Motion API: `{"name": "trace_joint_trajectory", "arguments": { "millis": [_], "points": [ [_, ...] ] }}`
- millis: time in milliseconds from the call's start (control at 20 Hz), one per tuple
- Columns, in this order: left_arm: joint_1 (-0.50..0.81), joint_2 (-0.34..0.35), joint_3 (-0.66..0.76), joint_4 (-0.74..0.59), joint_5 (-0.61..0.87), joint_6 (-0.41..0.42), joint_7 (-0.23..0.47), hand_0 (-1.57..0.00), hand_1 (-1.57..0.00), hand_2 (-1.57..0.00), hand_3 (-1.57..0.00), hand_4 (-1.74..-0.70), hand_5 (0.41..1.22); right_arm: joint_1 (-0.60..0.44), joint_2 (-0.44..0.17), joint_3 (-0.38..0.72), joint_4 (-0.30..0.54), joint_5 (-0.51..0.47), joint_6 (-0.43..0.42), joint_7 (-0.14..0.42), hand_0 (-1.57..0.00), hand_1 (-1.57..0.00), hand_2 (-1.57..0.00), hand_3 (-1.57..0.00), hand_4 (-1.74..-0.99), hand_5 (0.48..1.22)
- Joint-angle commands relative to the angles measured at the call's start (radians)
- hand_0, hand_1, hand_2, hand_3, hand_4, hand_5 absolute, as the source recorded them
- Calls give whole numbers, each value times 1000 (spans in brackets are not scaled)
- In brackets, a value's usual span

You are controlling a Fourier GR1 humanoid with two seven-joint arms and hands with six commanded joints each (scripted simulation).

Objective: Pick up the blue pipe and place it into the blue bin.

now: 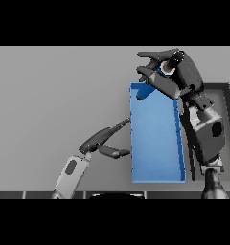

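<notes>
Blue pipe [161, 71] mostly hidden by right hand [177, 72].

Grey table [54, 95] across the view, dark shallow tray [228, 103] at its right edge

Blue bin [155, 143]: a long, open-topped rectangular tray with low walls, lying flat on the table before me, right of centre, its long side running away from me.

Blue pipe [146, 90]: only a short blue stretch shows, at the bin's far left corner, under my right hand [177, 74], whose fingers curl round it.
</notes>
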Motion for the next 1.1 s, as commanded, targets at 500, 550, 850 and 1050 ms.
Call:
{"name": "trace_joint_trajectory", "arguments": {
  "millis": [500,550,850,1050],
  "points": [
    [10,14,-6,0,-10,0,-28,1,1,1,1,-870,421,440,-109,-79,-53,19,-22,0,-1571,-1571,-1571,-1571,-1741,1221],
    [19,11,-9,-4,-5,0,-34,1,1,1,1,-875,422,492,-116,-73,-72,18,-35,0,-1571,-1571,-1571,-1571,-1741,1221],
    [42,10,-19,-36,-3,4,-13,1,1,1,1,-882,427,730,-215,59,-149,-21,-266,0,-1571,-1571,-1571,-1571,-1741,1221],
    [33,16,-15,-28,-2,0,-4,1,1,1,1,-887,420,791,-327,205,-139,-60,-455,0,-1571,-1571,-1571,-1255,-1741,1221]
  ]
}}
